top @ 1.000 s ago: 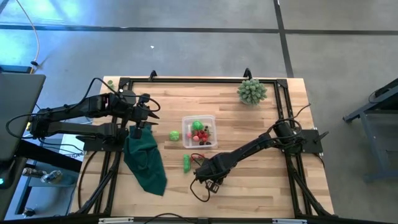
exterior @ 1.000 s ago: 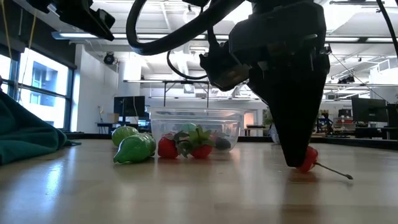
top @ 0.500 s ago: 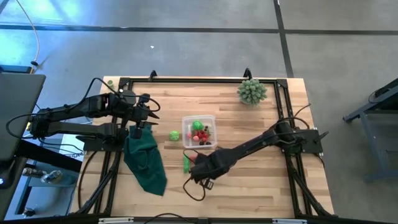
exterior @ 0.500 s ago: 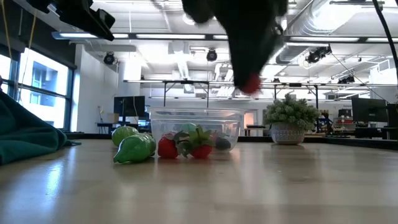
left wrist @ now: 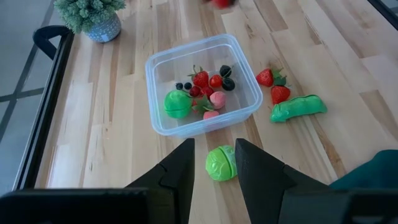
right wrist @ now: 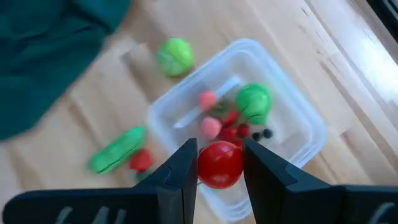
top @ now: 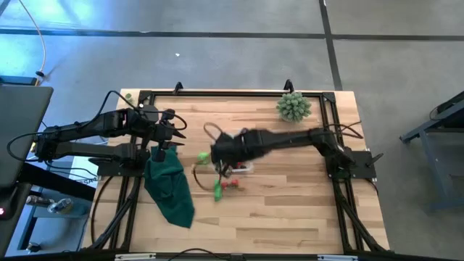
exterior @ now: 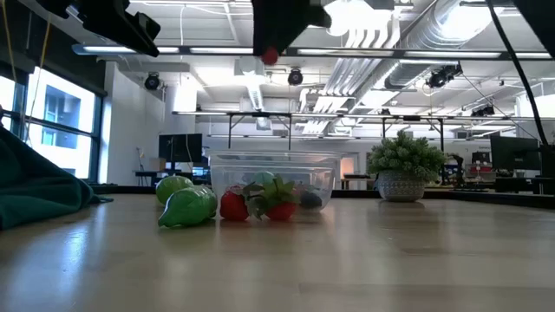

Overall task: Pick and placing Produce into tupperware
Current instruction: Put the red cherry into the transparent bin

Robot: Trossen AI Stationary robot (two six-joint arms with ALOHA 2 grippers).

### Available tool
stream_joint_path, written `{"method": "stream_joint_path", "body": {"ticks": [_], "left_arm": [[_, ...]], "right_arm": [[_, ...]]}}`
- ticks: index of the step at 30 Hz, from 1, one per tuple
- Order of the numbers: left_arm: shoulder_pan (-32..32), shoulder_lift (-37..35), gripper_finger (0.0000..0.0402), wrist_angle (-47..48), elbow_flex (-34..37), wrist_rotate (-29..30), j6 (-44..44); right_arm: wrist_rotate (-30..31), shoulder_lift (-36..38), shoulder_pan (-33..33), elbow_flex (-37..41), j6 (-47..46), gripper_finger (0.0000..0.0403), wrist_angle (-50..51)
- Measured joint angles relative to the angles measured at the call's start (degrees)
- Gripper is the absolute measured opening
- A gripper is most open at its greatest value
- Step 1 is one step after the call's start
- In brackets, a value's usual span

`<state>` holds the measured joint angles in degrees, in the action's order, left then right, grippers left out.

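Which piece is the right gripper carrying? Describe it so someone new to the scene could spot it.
Start at the clear container in the middle of the wooden table. The right gripper hangs above it, its fingers closed on a round, glossy red cherry. It is the only piece in the air, and it is smoother than the strawberries lying beside the container.

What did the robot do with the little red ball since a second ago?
The right gripper, fingers shut on the round red toy fruit, lifted it off the wooden table and swung it up over the clear plastic tupperware. The left gripper stayed put, and the green and red produce beside the tupperware never moved.
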<state>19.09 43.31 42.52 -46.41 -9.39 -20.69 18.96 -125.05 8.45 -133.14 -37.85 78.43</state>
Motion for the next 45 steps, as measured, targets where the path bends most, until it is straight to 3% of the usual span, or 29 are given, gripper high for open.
{"method": "stream_joint_path", "body": {"ticks": [6, 9, 14, 19, 31, 45], "left_arm": [[0.0, 0.0, 0.0106, 0.0, 0.0, 0.0, 0.0], [0.0, 0.0, 0.0106, 0.0, 0.0, 0.0, 0.0], [0.0, 0.0, 0.0106, 0.0, 0.0, 0.0, 0.0], [0.0, 0.0, 0.0106, 0.0, 0.0, 0.0, 0.0], [0.0, 0.0, 0.0106, 0.0, 0.0, 0.0, 0.0], [0.0, 0.0, 0.0106, 0.0, 0.0, 0.0, 0.0]], "right_arm": [[-4.5, -0.1, -8.1, 7.9, 2.9, 0.0092, -2.7], [-9.6, -0.1, -10.7, 14.0, 3.4, 0.0092, -5.8], [-16.4, -0.2, -13.0, 23.8, 3.8, 0.0092, -12.6], [-18.1, -0.2, -13.3, 28.9, 3.8, 0.0092, -17.1], [-17.7, -0.2, -14.0, 30.9, 4.9, 0.0094, -21.2], [-17.7, -0.2, -14.0, 30.9, 5.3, 0.0129, -21.6]]}}
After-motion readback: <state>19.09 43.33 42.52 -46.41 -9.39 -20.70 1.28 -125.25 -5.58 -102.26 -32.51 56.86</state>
